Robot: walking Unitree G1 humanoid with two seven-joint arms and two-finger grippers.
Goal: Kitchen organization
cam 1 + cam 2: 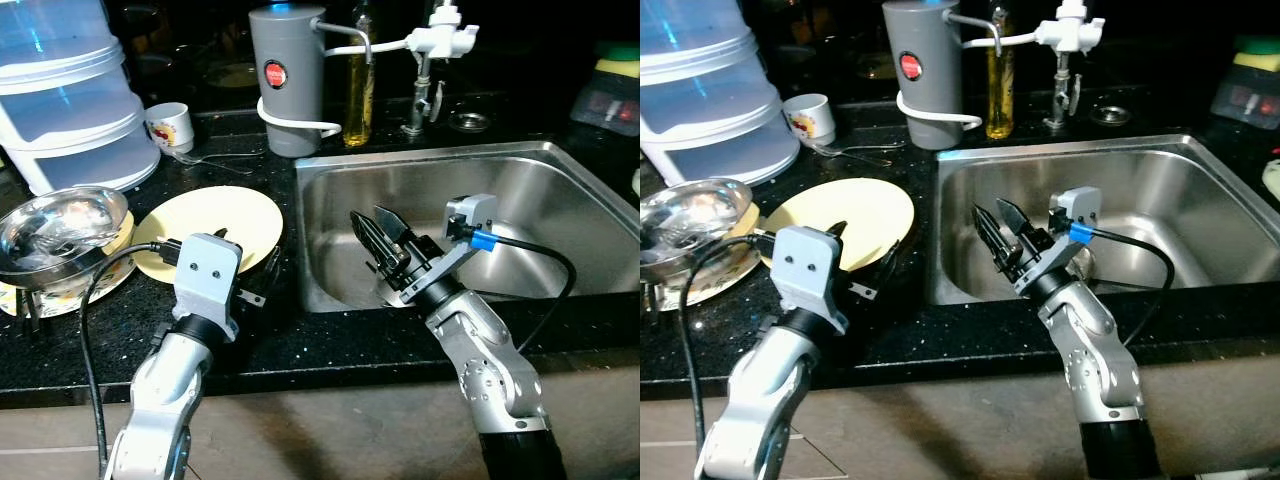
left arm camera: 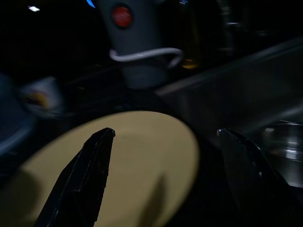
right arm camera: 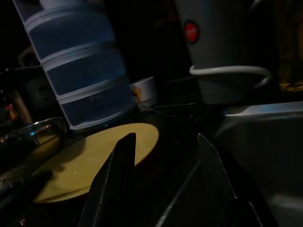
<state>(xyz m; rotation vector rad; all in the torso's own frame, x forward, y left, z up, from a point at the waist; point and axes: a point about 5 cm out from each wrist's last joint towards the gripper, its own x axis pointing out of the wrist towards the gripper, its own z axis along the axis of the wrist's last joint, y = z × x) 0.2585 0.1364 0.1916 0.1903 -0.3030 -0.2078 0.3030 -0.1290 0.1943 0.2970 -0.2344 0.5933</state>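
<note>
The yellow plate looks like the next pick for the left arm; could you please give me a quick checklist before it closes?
1. left gripper open: ok.
2. Fingers straddle the rim of the yellow plate: not yet, seen in the left wrist view.
3. Plate top bare: ok.
4. Plate touching the steel bowl: cannot tell.
5. right gripper away from the plate, over the sink: ok.
6. Sink basin free for the plate: no, a steel pot is in it.

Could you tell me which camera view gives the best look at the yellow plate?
The left eye view: the yellow plate lies almost whole on the counter, with the left gripper at its near edge. The right eye view matches. Both wrist views show it dim and partly behind black fingers.
</note>
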